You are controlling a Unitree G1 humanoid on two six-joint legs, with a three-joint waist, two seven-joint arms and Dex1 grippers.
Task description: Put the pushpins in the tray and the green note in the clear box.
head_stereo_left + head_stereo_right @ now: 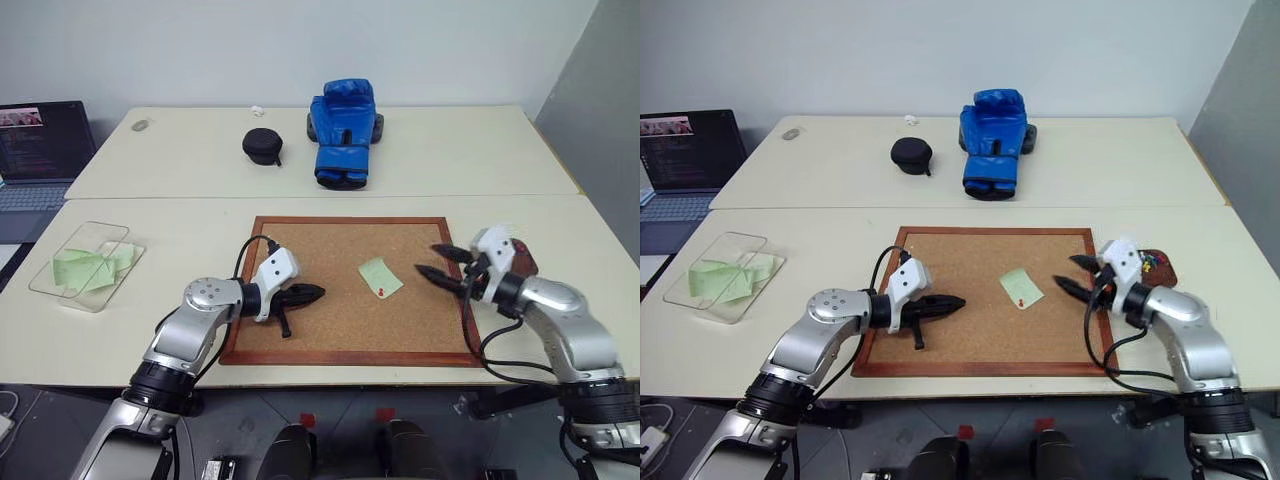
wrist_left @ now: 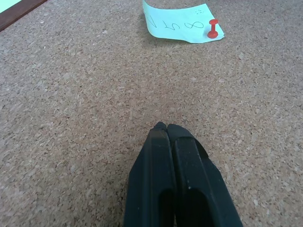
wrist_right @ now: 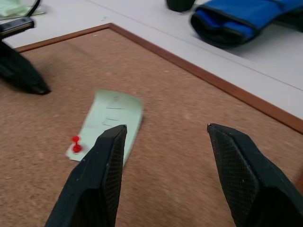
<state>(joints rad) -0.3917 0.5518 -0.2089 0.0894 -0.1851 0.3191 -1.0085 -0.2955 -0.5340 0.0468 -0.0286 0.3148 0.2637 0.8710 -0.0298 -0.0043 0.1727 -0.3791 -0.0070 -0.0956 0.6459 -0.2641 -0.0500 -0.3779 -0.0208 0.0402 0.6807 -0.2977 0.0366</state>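
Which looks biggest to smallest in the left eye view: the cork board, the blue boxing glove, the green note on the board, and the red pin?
1. Cork board
2. Blue boxing glove, though it sits farther from the camera
3. Green note
4. Red pin, a tiny dot on the note's near edge

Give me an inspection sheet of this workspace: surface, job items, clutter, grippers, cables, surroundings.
Surface: two pale tables pushed together; cork board on the near one.
Job's things: green note lies on the board, red pushpin stuck in its corner. Clear box at left holds green paper. Tray at right holds pins.
Clutter: blue boxing glove and black round case on the far table.
Grippers: left gripper shut over the board; right gripper open, pointing at the note.
Cables: black cables at both wrists.
Surroundings: open laptop at left, white wall behind.
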